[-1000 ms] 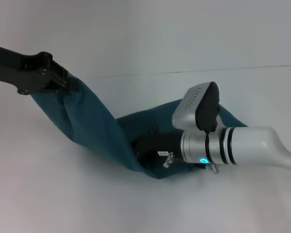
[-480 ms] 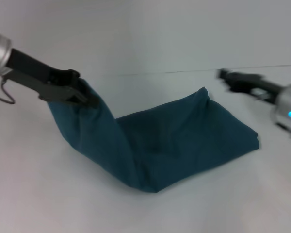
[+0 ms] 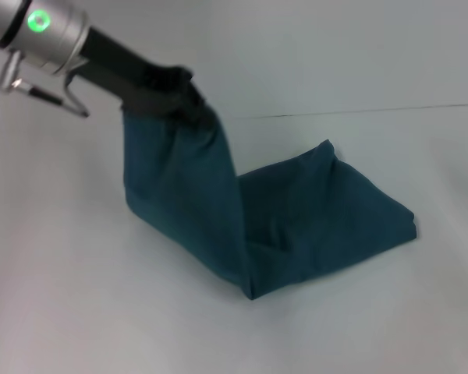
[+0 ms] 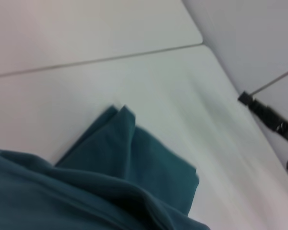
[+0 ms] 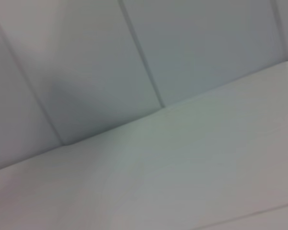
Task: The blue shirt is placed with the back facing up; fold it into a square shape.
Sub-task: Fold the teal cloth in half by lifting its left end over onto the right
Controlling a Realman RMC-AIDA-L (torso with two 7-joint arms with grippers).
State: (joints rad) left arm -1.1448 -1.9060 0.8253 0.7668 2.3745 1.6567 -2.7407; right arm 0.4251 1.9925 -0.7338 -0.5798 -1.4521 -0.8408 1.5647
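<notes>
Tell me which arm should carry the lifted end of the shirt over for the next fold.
Left. Its claw already holds the raised end of the shirt above the table. The right arm is nearly out of the head view, away from the cloth.

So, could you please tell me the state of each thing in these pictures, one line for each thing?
blue shirt: partly folded, one end lifted off the table, the rest lying mostly flat.
left gripper: raised, shut on the lifted end of the shirt.
right gripper: out of the head view; a dark part shows far off in the left wrist view.
table: white, bears the shirt.
</notes>
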